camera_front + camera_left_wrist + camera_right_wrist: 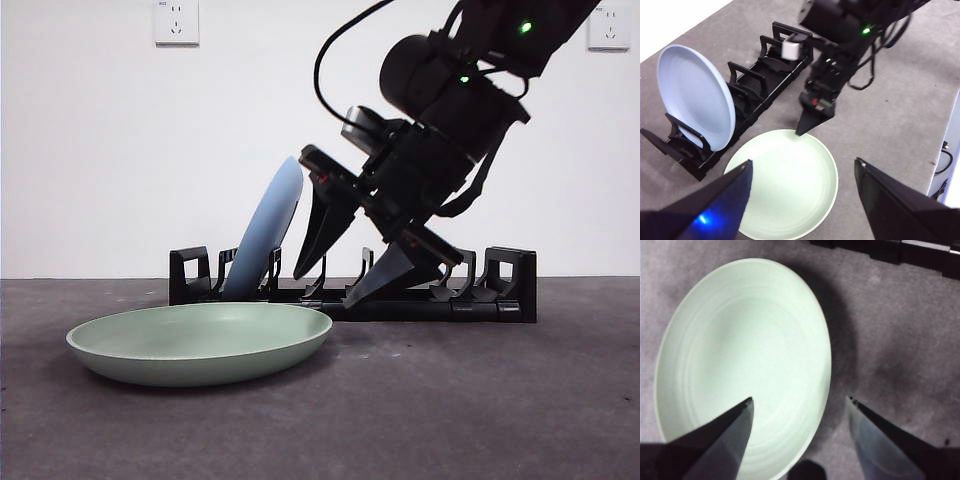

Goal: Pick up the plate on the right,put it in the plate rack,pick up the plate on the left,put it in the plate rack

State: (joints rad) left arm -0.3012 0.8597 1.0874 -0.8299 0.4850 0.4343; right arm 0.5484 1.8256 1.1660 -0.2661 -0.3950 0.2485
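Note:
A pale green plate point(200, 345) lies flat on the grey table in front of the plate rack point(500, 290). A light blue plate point(268, 235) stands on edge, leaning, in a slot near the rack's left end. My right gripper point(322, 292) reaches down from the upper right, open, with its tips at the green plate's right rim. In the right wrist view its jaws point(799, 399) straddle that rim of the green plate point(740, 360) without touching it. My left gripper point(803, 161) hangs open high above the green plate point(790, 185), holding nothing.
A white wall with two power outlets point(176, 20) rises right behind the rack. In the left wrist view the table's edge and loose cables point(940, 165) lie beyond the right arm. Several rack slots point(765, 80) beside the blue plate point(695, 95) hold nothing.

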